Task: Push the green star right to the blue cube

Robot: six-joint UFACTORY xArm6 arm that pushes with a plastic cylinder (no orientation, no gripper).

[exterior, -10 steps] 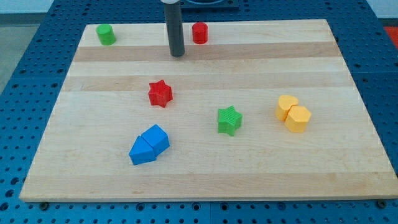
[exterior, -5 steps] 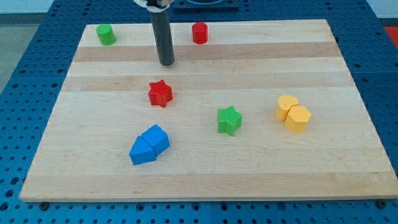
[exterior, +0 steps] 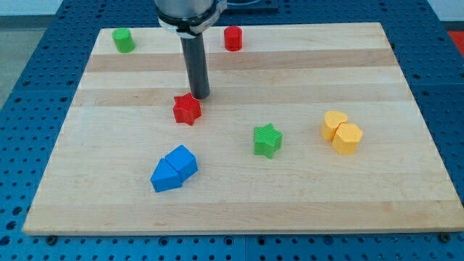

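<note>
The green star [exterior: 267, 140] lies on the wooden board, right of centre. The blue cube [exterior: 182, 160] sits to its lower left, touching a blue wedge-shaped block [exterior: 165, 176]. My tip [exterior: 200, 95] is at the end of the dark rod, just above and to the right of the red star [exterior: 187, 109], very close to it or touching it. The tip is up and to the left of the green star, well apart from it.
A green cylinder [exterior: 122, 40] stands at the board's top left and a red cylinder [exterior: 233, 38] at top centre. Two yellow blocks [exterior: 341, 132] touch each other at the right. The board [exterior: 406, 181] lies on a blue perforated table.
My tip has moved down the view, first slightly left and then slightly right, from near the top centre to just beside the red star. No block has visibly moved.
</note>
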